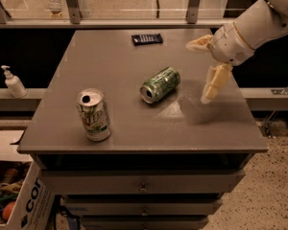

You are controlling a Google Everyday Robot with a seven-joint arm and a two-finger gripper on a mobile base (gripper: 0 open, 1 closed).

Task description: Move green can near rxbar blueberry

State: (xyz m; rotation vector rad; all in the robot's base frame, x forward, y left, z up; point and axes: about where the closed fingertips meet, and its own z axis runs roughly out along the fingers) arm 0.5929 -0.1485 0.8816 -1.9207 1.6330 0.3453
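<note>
The green can lies on its side near the middle of the grey table, its open end facing the front left. The rxbar blueberry, a flat dark bar, lies at the table's far edge, well behind the can. My gripper hovers over the table's right part, just right of the green can and apart from it. It is open and empty, with one pale finger pointing left and the other finger pointing down.
A white-and-silver can with green lettering stands upright at the front left of the table. A soap dispenser stands on a ledge to the left. A cardboard box sits on the floor at the lower left. Drawers are below the tabletop.
</note>
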